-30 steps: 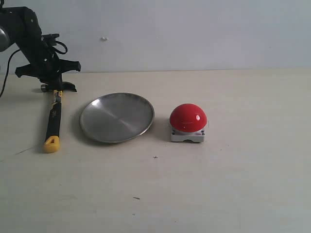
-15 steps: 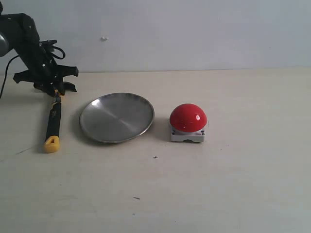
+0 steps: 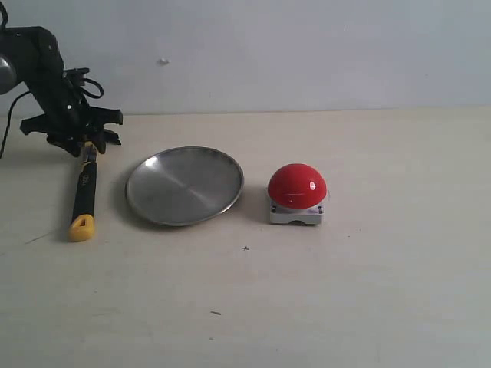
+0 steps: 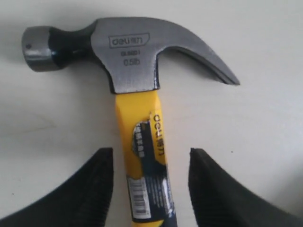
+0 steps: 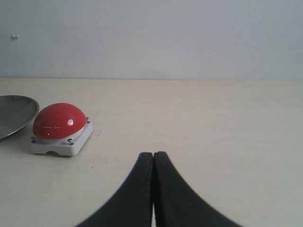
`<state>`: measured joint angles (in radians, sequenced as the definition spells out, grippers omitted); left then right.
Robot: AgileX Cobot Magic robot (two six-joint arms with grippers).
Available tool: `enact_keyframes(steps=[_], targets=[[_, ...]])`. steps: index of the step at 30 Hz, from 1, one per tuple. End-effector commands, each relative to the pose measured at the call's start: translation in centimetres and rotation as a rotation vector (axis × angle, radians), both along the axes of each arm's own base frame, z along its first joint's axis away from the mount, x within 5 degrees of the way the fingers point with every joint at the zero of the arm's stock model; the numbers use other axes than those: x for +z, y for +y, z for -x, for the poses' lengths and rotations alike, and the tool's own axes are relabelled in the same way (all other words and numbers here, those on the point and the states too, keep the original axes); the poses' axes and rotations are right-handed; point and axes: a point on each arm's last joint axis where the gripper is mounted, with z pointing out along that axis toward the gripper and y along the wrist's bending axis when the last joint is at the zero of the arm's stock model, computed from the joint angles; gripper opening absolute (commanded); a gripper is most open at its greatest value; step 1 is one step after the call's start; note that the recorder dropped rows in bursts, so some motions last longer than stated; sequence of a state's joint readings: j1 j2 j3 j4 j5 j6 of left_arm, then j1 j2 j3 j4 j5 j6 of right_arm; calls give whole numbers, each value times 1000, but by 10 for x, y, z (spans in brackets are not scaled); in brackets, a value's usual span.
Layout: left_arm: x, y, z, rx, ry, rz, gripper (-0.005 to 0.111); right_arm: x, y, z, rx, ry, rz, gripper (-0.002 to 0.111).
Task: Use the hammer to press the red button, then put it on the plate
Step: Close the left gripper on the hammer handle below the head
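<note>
The hammer lies flat on the table left of the plate, its yellow butt end toward the front. My left gripper hovers over the head end, open. In the left wrist view the hammer shows its dark metal head and yellow neck, and my left gripper has one finger on each side of the neck without touching it. The red button on its grey base stands right of the plate. In the right wrist view the red button sits ahead of my right gripper, which is shut and empty.
A pale wall runs along the table's back edge. A black cable hangs behind my left arm at the far left. The plate's rim shows at the edge of the right wrist view.
My left gripper has lowered slightly over the hammer's head end. The hammer, plate and button have not moved.
</note>
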<state>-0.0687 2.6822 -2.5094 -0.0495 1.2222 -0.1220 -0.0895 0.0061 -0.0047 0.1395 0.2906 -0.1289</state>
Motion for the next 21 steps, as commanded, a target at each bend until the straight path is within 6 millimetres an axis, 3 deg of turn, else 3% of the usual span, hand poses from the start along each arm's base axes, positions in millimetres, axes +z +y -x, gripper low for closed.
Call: enact_keyframes(steps=[1,12,21], targets=[[3,1,-1,42,-8,7,45,-1,0,0,-6,-7,8,0],[-31,-2,0,68,59,37,44,-1,0,0,-6,-7,8,0],[-41,-4,3,70,94,58,43,-1,0,0,-6,-7,8,0]])
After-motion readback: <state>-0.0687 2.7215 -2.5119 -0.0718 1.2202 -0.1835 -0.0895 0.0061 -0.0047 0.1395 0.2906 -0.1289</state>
